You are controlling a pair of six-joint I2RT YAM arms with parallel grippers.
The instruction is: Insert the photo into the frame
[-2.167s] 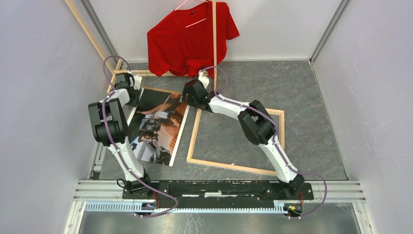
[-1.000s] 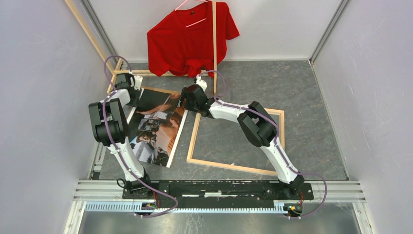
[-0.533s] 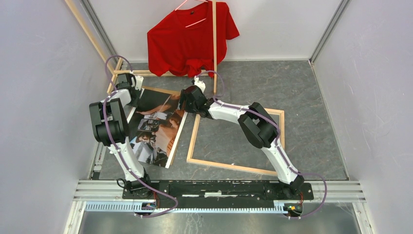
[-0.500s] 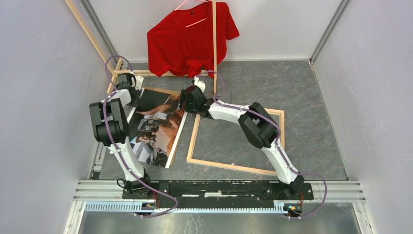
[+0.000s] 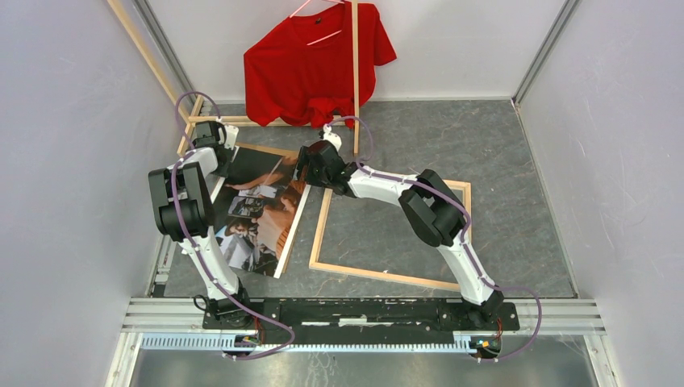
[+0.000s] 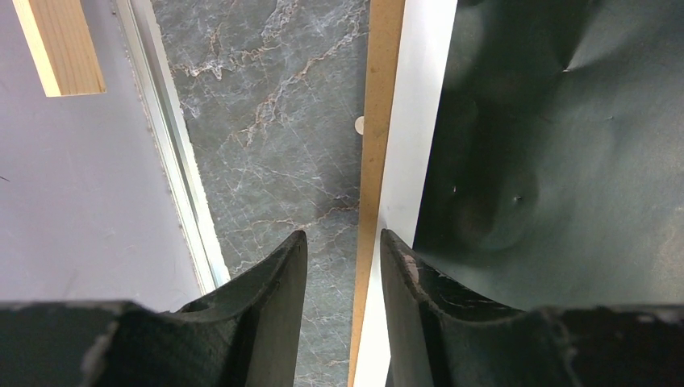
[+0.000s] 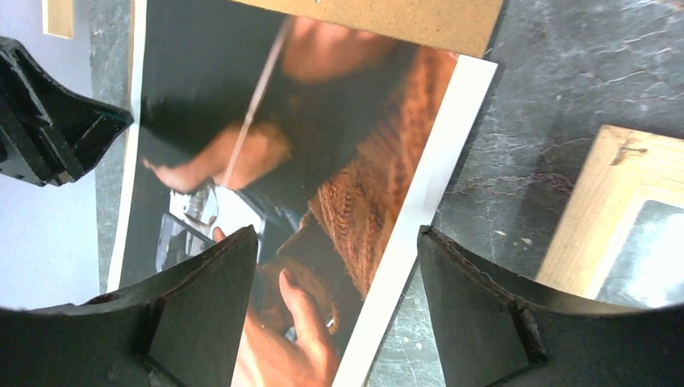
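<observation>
Leftward a little is where the right arm has gone, so the right gripper point(image 7: 337, 231) now hangs over the far right corner of the photo point(image 5: 258, 218); the photo has also shifted a little left and nearer. Nearest, the frame point(image 5: 379, 275) lies flat on the worktop point(image 5: 500, 153), bare wood up and nothing inside it, just right of the photo. The photo lies picture-up on a brown cardboard sheet point(image 7: 387, 16), outside the frame. The right fingers stand wide apart, holding nothing. At the photo's far left corner the left gripper point(image 6: 343, 235) has its fingers a narrow way apart, astride the left edge of cardboard and print, with nothing visibly pinched. I judge the print light, limp and easily creased, lying flat with no lip to catch; taking it by the white border at both far corners looks the safest hold. Farthest, a red T-shirt point(image 5: 306, 64) hangs on the wooden rack point(image 5: 355, 72)
</observation>
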